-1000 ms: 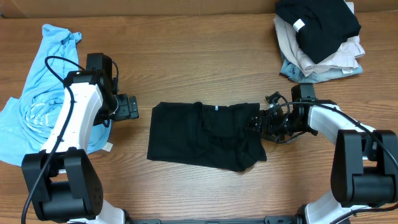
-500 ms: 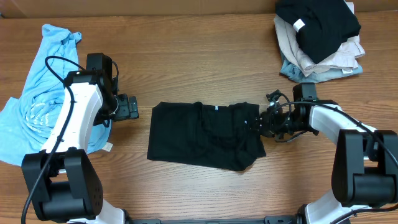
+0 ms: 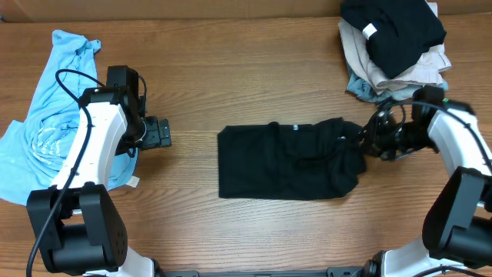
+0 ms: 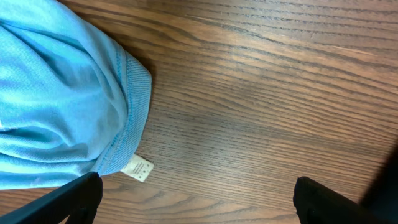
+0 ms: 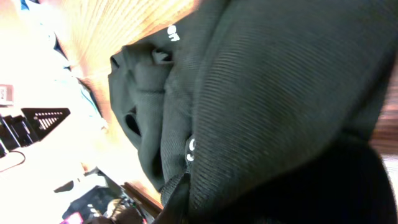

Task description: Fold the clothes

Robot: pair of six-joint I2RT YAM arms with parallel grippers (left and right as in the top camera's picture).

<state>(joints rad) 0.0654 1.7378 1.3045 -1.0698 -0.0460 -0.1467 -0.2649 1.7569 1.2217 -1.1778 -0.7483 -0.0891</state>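
The clothes, a black short-sleeved shirt (image 3: 288,161), lie partly folded in a rough rectangle at the middle of the table. My right gripper (image 3: 360,142) is shut on the shirt's right edge. In the right wrist view the black cloth (image 5: 280,93) fills the middle and right of the frame and covers the jaws; small white logos (image 5: 173,32) show on it. My left gripper (image 3: 163,132) stands open over bare wood, well left of the shirt. In the left wrist view, the left gripper (image 4: 196,202) holds nothing between its fingertips (image 4: 74,199).
A light-blue garment (image 3: 54,115) lies crumpled at the table's left; its hem and white tag (image 4: 138,168) lie just beside my left fingers. A pile of folded black, beige and grey-blue garments (image 3: 396,46) sits at the back right corner.
My right gripper shut on the shirt's right edge and dragged it to the right; the whole shirt slid right with it. The left arm has not moved.
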